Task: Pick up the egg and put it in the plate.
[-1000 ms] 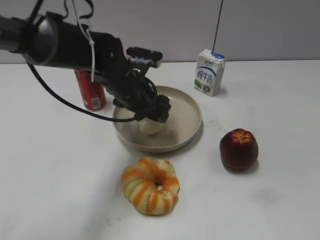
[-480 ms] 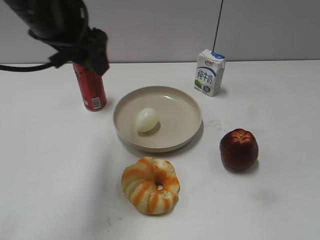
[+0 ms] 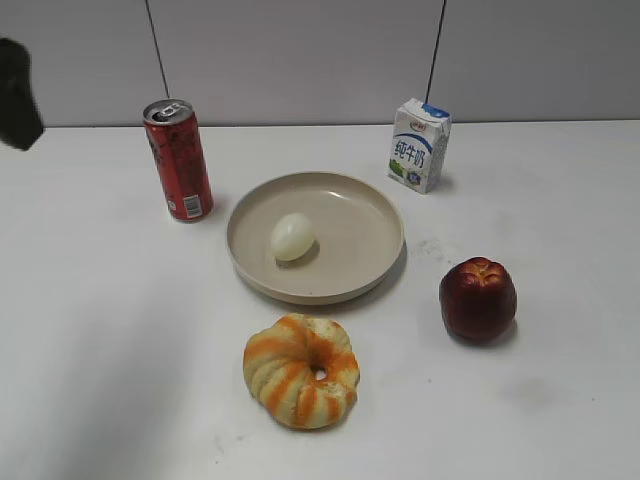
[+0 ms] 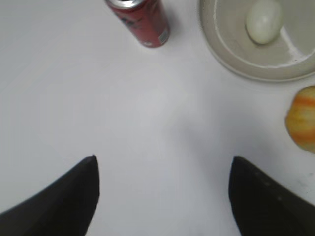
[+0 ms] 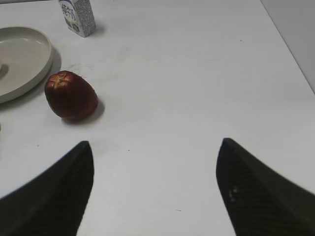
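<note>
Spread wide and empty, left gripper point(image 4: 162, 196) above bare white table point(image 3: 100, 330), touching nothing; only a dark scrap of that arm visible at the left edge in the exterior view. Likewise parted and holding nothing, right gripper point(image 5: 155, 189), fingers point(image 5: 256, 196) over open tabletop, out of frame in the exterior view. Lying left of centre inside the plate point(image 3: 370, 215), the egg point(image 3: 292, 237), on its side. Standing just left of the plate, red can point(image 3: 179, 160); behind to the right, milk carton point(image 3: 418, 144). Near the plate's front rim, orange-striped bread ring point(image 3: 300, 371); to the right, dark red apple point(image 3: 477, 297). Cut off at the frame edge in the left wrist view, bread ring and plate.
</note>
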Tool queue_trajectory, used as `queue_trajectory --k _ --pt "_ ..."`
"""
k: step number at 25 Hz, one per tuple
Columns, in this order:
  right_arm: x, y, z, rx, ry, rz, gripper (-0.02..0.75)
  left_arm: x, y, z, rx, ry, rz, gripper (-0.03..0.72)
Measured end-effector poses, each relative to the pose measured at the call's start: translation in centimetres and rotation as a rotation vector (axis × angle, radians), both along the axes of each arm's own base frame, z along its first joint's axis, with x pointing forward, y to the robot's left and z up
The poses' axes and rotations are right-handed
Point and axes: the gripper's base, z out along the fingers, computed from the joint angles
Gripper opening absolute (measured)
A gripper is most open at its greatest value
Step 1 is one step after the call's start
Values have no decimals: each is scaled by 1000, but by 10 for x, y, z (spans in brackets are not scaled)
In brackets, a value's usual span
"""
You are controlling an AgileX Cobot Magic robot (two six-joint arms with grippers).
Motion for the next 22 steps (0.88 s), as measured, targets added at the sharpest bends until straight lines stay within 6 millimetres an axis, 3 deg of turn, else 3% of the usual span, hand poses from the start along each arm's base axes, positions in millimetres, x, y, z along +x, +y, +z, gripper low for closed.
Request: queue_trajectory --k 4,10,16,22 --pt "0 0 0 0 0 0 585 -24 39 -14 15 39 109 610" --pt "0 0 0 0 0 0 585 -82 86 -48 8 91 299 595" --pt "0 0 0 0 0 0 585 -146 101 -66 -58 1 360 593" --pt "0 0 0 0 0 0 585 -198 110 -70 -134 -186 369 591"
